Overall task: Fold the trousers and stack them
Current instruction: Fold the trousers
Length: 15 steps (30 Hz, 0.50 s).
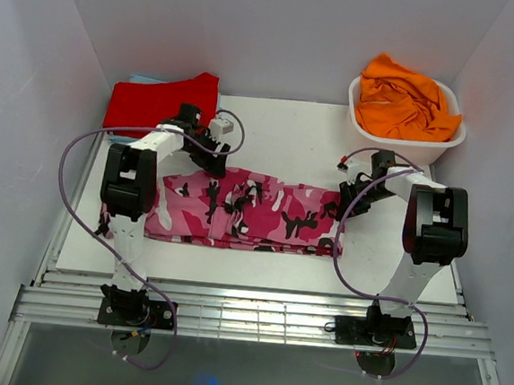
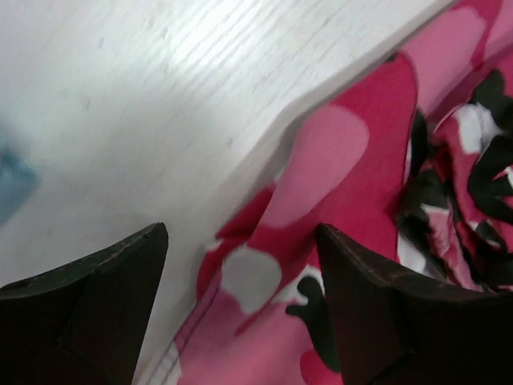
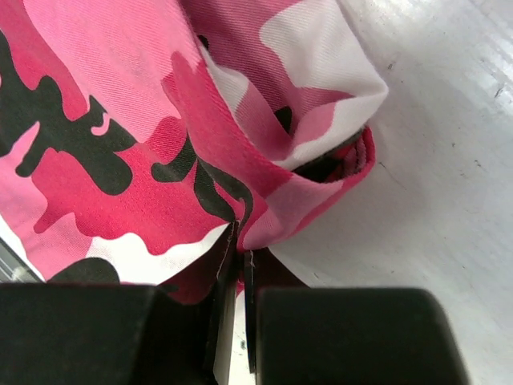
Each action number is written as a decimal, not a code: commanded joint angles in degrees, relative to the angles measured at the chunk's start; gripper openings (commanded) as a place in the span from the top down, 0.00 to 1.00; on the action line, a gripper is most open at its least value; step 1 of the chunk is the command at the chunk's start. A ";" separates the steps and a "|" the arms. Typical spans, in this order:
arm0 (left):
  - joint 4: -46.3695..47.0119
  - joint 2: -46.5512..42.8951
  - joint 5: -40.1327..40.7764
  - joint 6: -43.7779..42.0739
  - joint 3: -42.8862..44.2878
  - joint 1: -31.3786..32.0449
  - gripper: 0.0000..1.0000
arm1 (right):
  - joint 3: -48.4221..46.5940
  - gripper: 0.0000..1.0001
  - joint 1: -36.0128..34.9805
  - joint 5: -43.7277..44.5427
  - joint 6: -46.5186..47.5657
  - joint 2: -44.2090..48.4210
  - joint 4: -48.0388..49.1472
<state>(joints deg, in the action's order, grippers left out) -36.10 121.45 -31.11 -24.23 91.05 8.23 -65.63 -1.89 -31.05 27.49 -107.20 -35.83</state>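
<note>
The pink camouflage trousers point(image 1: 246, 211) lie folded lengthwise across the middle of the white table board point(image 1: 289, 132). My left gripper point(image 1: 214, 164) is open at the middle of their far edge. Its jaws straddle the cloth's edge point(image 2: 264, 273), with one fingertip point(image 2: 120, 273) over bare table. My right gripper point(image 1: 344, 206) is at the trousers' right end. It is shut on a fold of the camouflage fabric point(image 3: 240, 233), which bunches just above the closed jaws.
A plain red garment point(image 1: 161, 101) lies folded at the back left. A white tub point(image 1: 406, 138) holding an orange garment point(image 1: 404, 102) stands at the back right. White walls close in both sides. Metal rails run along the table's near edge point(image 1: 255, 314).
</note>
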 commanded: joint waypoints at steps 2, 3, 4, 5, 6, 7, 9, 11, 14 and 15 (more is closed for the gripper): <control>5.33 3.87 5.79 3.04 4.92 3.28 0.36 | 1.37 0.92 1.10 11.88 8.90 -0.91 -2.31; 6.21 4.75 6.93 4.70 7.11 3.46 0.53 | 1.64 0.92 1.10 12.67 9.77 -1.00 -2.31; 7.08 5.37 8.25 6.02 7.82 3.55 0.76 | 1.82 0.92 1.10 13.03 10.13 -1.00 -2.48; 10.31 5.12 9.57 7.43 7.83 3.37 1.00 | 1.90 0.92 2.58 13.20 10.48 -1.08 -2.57; 12.26 4.33 8.88 8.57 6.00 3.20 1.00 | 1.90 0.92 3.38 13.82 11.01 -1.17 -2.75; 13.93 3.45 8.36 8.58 5.03 3.20 1.00 | 1.90 0.92 3.73 14.08 11.18 -1.17 -2.75; 15.09 1.78 6.26 8.23 4.40 3.28 1.00 | 1.47 0.92 5.22 14.87 11.54 -1.35 -2.75; 13.78 1.77 6.06 8.23 5.98 3.20 0.77 | 0.50 0.92 6.37 14.96 11.89 -1.70 -3.54; 12.02 -1.03 4.67 8.58 4.86 3.11 0.37 | -2.22 0.92 8.83 14.44 12.76 -2.05 -5.81; 11.93 -4.26 4.05 8.93 3.71 3.20 0.35 | -2.92 0.92 9.97 14.00 12.94 -2.05 -6.35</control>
<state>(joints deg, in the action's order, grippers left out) -25.26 125.95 -27.88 -15.68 95.92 12.91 -67.02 4.01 -28.01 35.83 -106.91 -39.20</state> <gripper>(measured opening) 0.618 0.087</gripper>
